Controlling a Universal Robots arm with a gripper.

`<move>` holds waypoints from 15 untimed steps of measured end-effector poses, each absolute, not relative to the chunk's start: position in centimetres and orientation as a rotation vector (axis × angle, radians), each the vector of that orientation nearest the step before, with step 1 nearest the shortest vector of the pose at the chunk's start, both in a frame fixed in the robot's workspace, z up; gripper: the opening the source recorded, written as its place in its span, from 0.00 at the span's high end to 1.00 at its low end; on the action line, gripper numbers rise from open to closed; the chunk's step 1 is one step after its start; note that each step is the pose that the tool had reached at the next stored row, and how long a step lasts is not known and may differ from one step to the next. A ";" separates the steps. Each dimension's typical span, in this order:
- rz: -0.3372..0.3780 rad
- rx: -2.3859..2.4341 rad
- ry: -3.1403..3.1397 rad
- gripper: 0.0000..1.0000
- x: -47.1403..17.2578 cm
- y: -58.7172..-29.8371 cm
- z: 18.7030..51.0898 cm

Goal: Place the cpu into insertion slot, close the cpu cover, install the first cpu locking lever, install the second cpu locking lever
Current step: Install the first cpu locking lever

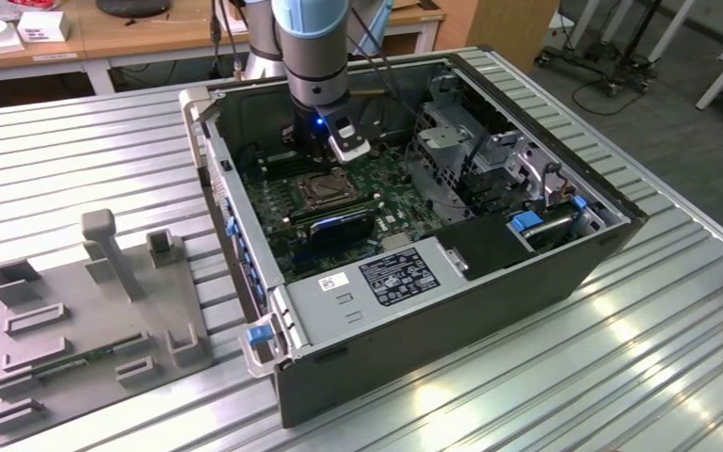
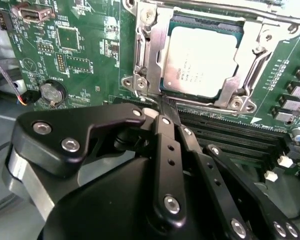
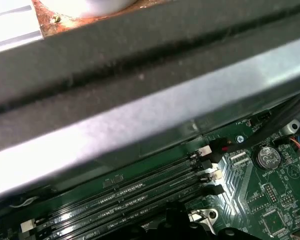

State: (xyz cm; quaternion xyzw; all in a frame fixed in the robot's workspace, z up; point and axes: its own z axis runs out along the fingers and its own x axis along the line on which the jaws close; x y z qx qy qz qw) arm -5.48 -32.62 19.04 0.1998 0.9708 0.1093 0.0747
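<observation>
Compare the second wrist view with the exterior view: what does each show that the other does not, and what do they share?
Second wrist view alone: the cpu seated in the insertion slot, the cpu cover closed around it, and a round coin battery.

Exterior view alone: the whole computer case on the slatted metal table, the grey fixture tray at the exterior view's left, and the arm reaching in.

Both share the green motherboard and the gripper beside the socket.
</observation>
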 end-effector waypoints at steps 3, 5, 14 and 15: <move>0.329 0.600 2.913 0.89 -5.5 -32.6 19.2; 0.329 0.600 2.913 0.89 -5.5 -32.6 19.5; 0.329 0.600 2.913 0.89 -5.5 -32.6 20.3; 0.329 0.600 2.913 0.89 -5.5 -32.6 20.4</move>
